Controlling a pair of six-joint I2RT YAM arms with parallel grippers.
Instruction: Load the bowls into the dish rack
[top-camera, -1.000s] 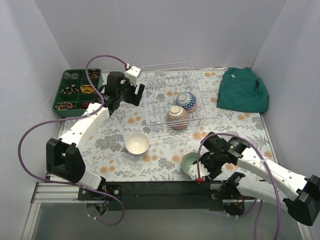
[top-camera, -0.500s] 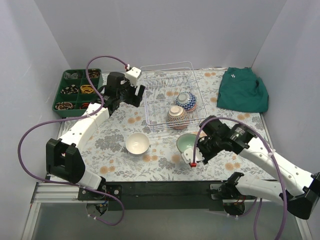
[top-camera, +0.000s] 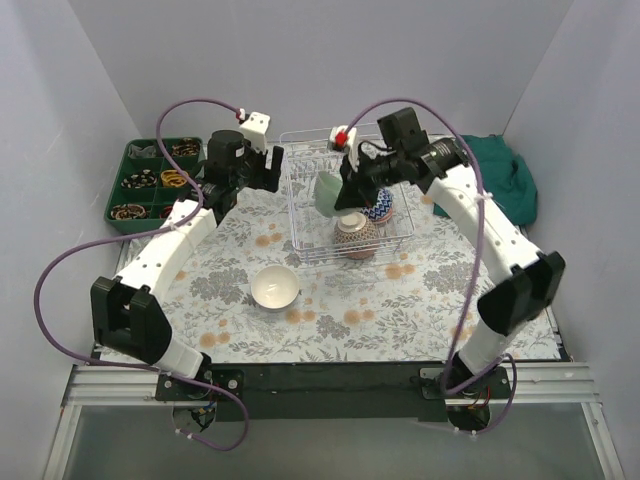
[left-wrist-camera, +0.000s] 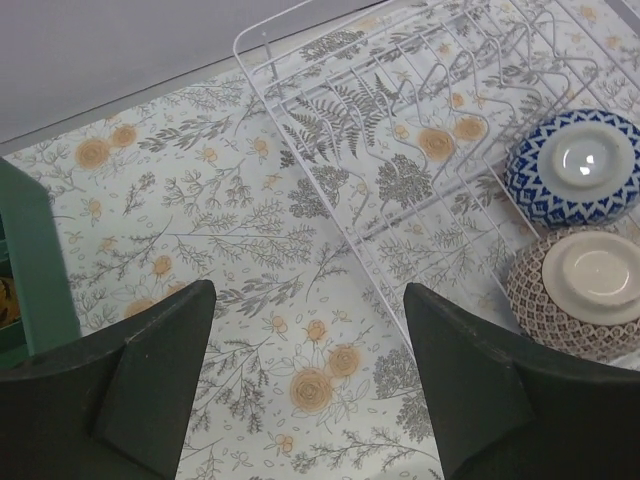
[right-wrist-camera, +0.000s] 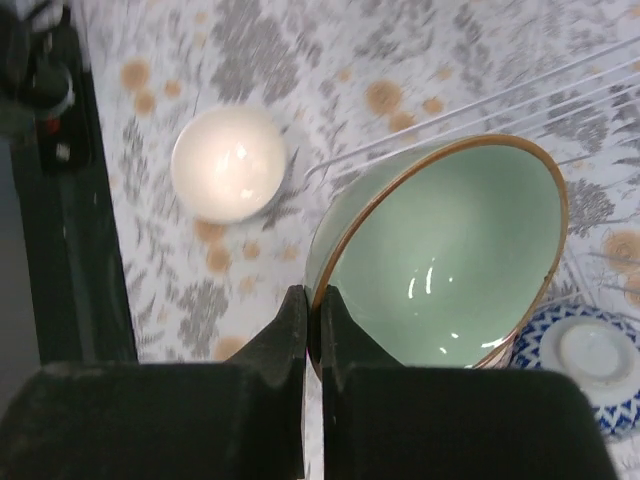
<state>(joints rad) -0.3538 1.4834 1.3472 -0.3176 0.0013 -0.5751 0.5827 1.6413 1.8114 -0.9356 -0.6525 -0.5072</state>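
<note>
My right gripper is shut on the rim of a mint green bowl, holding it tilted on edge above the left half of the silvery wire dish rack. Two bowls lie upside down in the rack: a blue-white patterned bowl and a brown patterned bowl. On the floral tablecloth in front of the rack sits a plain white bowl. Beside the rack's left edge my left gripper hovers open, nothing between its fingers.
A green compartmented tray of small items stands at the far left, close to the left arm. A crumpled green cloth lies at the far right. The black rail runs along the table's near edge.
The right gripper shut on the mint green bowl near the front edge, lifted it and carried it back over the rack. The left arm shifted slightly.
</note>
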